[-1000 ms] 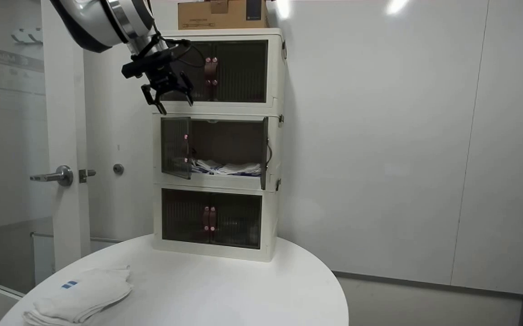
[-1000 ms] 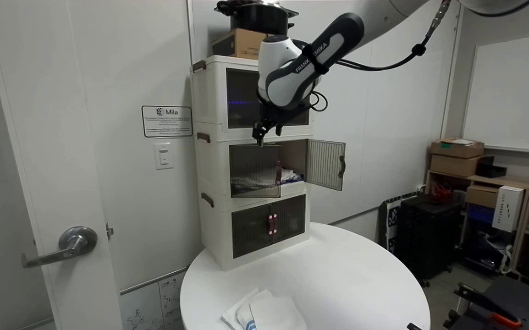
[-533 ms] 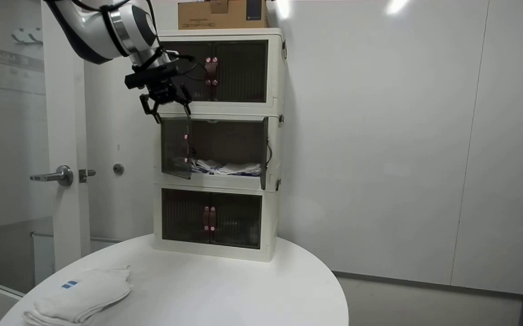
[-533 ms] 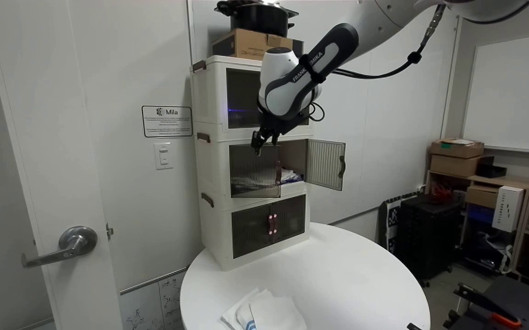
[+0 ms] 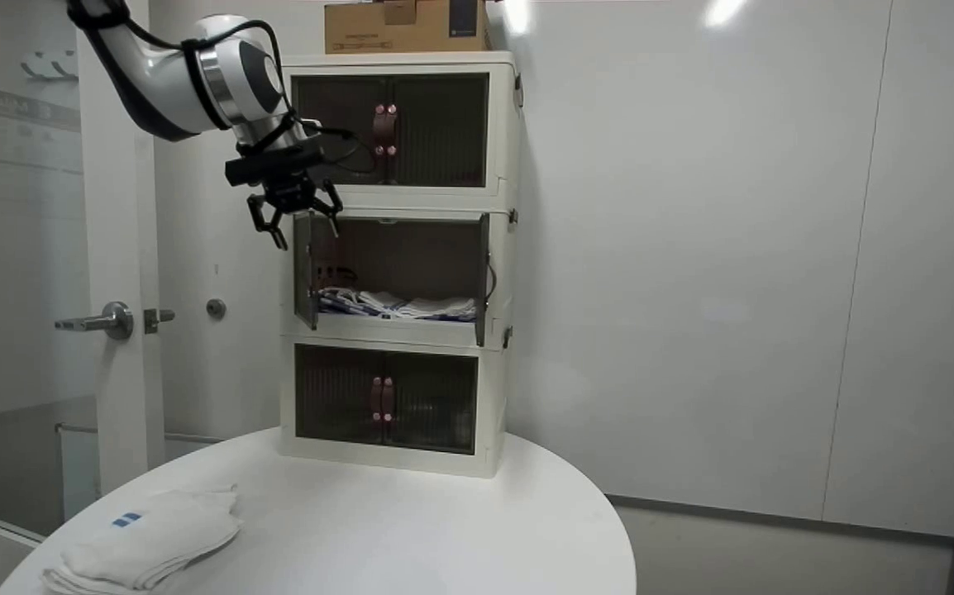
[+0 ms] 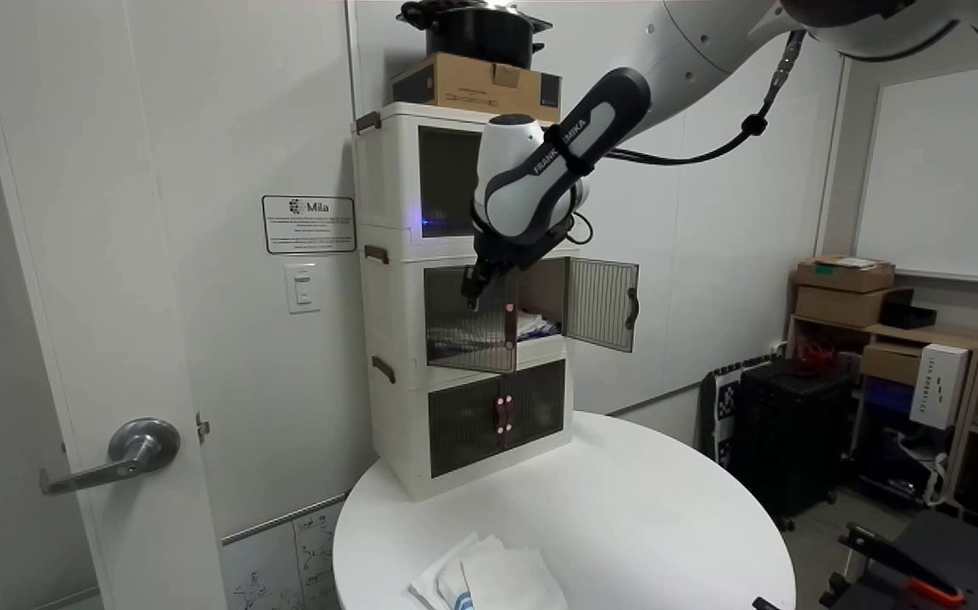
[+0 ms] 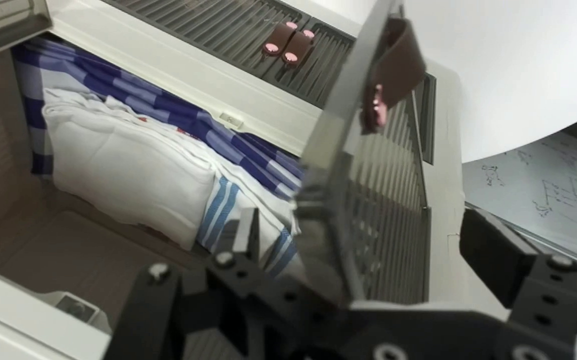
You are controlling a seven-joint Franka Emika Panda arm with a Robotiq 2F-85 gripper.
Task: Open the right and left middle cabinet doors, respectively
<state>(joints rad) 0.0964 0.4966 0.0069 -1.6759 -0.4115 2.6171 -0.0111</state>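
The left middle door is a dark see-through panel, swung well outward on the white cabinet; it also shows in an exterior view. The right middle door also stands wide open. My gripper is at the upper part of the left door, also in an exterior view. In the wrist view, the open gripper has the left door between its spread fingers, one inside the compartment, one outside. Whether a finger touches the panel is unclear. The door's reddish handle shows beyond.
Folded white and blue towels lie in the middle compartment. The top doors and bottom doors are shut. A folded towel lies on the round white table. A cardboard box and black pot sit on top.
My gripper has moved down from in front of the top tier to the left middle door. That door has swung further outward. The right middle door has not moved.
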